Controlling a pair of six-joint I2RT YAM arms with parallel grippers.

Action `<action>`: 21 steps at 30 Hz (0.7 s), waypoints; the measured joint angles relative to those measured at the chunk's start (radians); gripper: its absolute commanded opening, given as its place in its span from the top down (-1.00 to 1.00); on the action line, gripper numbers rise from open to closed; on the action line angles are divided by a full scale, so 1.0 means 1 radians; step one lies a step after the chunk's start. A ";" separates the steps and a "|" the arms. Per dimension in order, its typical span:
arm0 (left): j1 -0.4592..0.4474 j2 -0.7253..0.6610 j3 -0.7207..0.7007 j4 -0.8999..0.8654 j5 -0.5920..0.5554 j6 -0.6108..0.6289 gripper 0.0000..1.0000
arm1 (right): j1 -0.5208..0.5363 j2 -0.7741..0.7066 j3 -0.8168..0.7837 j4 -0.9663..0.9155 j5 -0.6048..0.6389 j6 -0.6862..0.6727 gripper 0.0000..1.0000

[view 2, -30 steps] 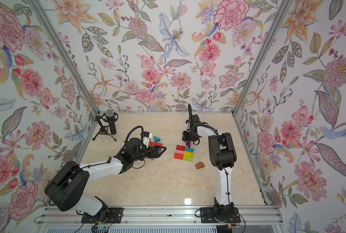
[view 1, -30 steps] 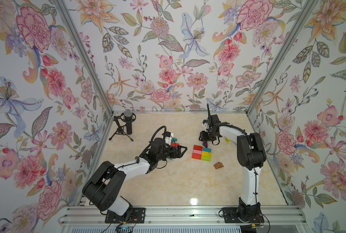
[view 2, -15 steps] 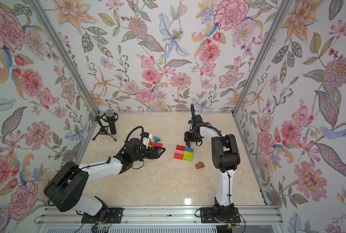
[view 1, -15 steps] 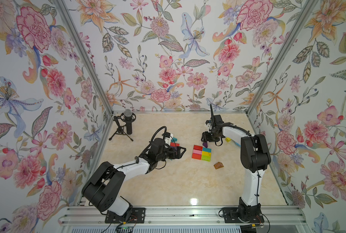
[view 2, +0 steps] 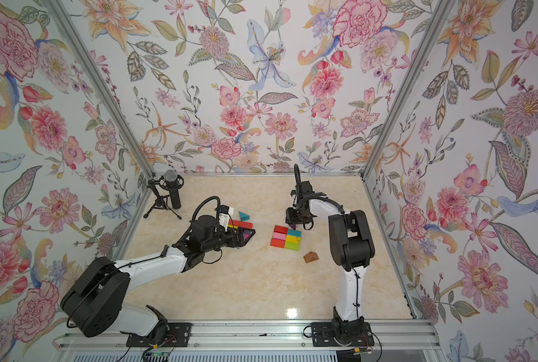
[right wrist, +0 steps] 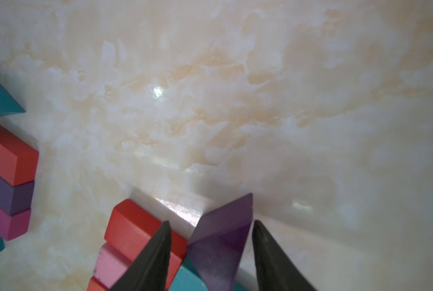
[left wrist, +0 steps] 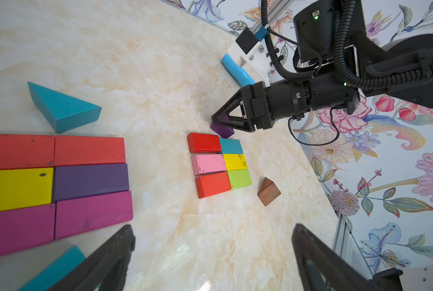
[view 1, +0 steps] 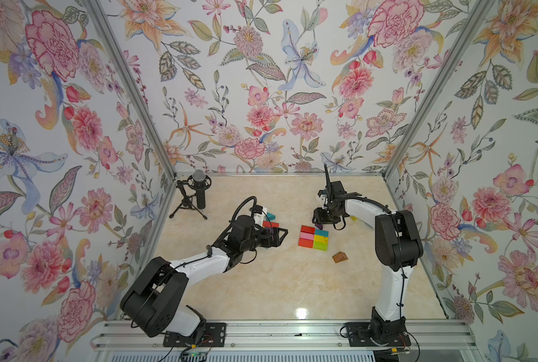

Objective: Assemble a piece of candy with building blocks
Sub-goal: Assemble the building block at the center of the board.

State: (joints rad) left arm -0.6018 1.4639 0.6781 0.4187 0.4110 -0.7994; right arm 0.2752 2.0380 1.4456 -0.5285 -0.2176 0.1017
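Observation:
Six building blocks form a grid [view 1: 313, 238] [left wrist: 219, 165]: red, pink and orange bricks beside teal, yellow and green ones. A purple wedge [right wrist: 223, 236] [left wrist: 222, 130] lies on the table at the grid's far edge, next to the red and teal pieces. My right gripper [right wrist: 211, 223] [view 1: 320, 223] straddles the wedge, narrowly open. One finger is against it and a thin gap shows at the other. My left gripper [left wrist: 213, 230] [view 1: 284, 235] hovers wide open and empty left of the grid. A brown wedge [view 1: 339, 257] lies alone, nearer the front.
A second cluster of red, yellow, purple and magenta bricks [left wrist: 54, 186] with a teal wedge [left wrist: 61, 108] lies under the left arm. A light-blue tube [left wrist: 237, 71] lies beyond the right gripper. A microphone on a tripod [view 1: 198, 194] stands at the back left corner.
The right gripper shifted slightly beside the purple wedge and came back, its jaws widening and then narrowing round it. The left arm's elbow has shifted slightly, while its gripper has barely moved.

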 measured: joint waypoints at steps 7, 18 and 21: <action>0.000 0.000 0.000 0.000 0.000 0.000 -0.97 | 0.010 0.001 -0.002 -0.001 0.001 0.002 0.14; 0.000 0.000 -0.006 0.001 -0.001 0.000 -0.97 | 0.020 0.061 0.070 -0.028 0.053 -0.089 0.33; 0.000 0.000 -0.006 0.001 0.000 0.000 -0.97 | 0.020 0.070 0.089 -0.043 0.065 -0.118 0.37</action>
State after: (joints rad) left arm -0.6018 1.4639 0.6716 0.4198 0.4107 -0.7998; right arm 0.2955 2.1082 1.5349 -0.5713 -0.1528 -0.0162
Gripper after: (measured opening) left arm 0.985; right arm 0.335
